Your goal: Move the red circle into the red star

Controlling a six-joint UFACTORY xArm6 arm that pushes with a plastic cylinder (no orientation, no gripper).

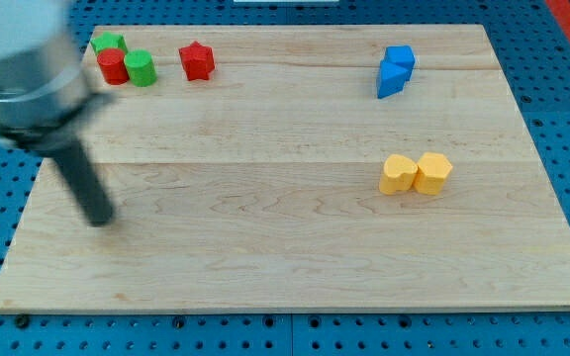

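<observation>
Resting on the bare wood near the view's left edge, my tip point(98, 218) ends a dark rod that slants down from a blurred grey arm body in the upper left corner. It is a plain rod with no jaws, so it neither opens nor grips, and it touches no block.

Well above it, toward the view's top left, sits a tight cluster: the red circle point(113, 66), with a green circle point(141, 68) touching its right side and another green block point(108, 44), shape unclear, just behind it at the board's top edge. The red star point(197, 61) stands a little apart to the right of that cluster, with the green circle between it and the red circle.

Far off on the view's right, two blue blocks point(395, 70) huddle together near the top, and two yellow blocks point(416, 173) sit side by side lower down, touching.

The wooden board point(265, 247) is open across most of its middle and lower half. The cluster lies close to the top left corner, with little margin behind it.
</observation>
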